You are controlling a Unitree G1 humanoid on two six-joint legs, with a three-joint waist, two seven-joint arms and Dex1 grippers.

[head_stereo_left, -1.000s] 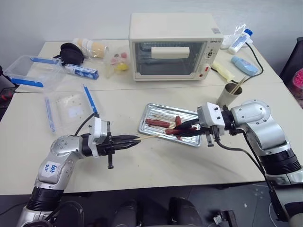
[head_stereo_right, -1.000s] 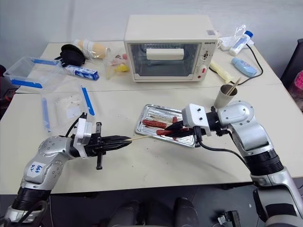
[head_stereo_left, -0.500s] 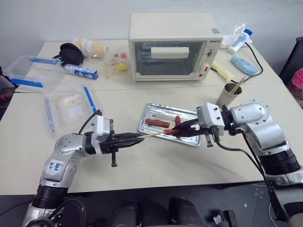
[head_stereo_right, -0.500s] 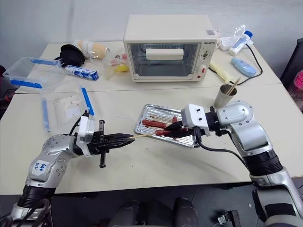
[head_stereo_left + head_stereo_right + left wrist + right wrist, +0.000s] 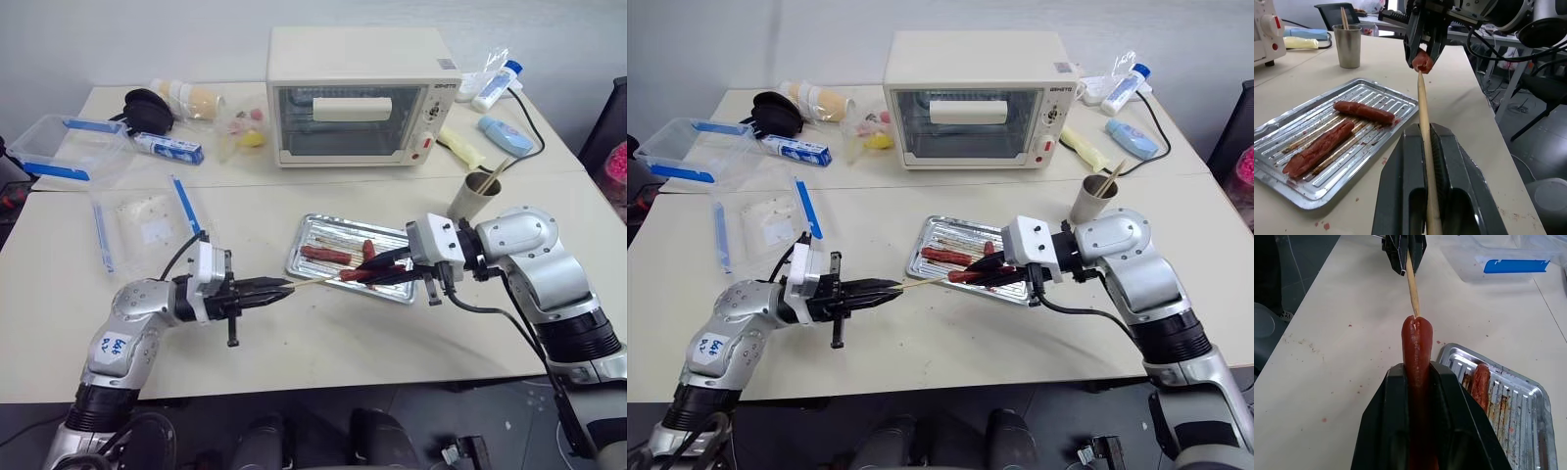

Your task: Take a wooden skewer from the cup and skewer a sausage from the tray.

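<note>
With the left gripper (image 5: pixel 275 290) clamped on the wooden skewer (image 5: pixel 1424 147) and the right gripper (image 5: pixel 382 266) on a sausage (image 5: pixel 1416 362) at mid-frame, the tip meets the end; piercing remains.

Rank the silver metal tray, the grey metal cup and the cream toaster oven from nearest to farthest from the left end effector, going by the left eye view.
1. The shallow silver metal tray, just past the left end effector toward the robot's right.
2. The small grey metal cup, beyond the tray, farther right.
3. The cream toaster oven, at the table's far side.
</note>
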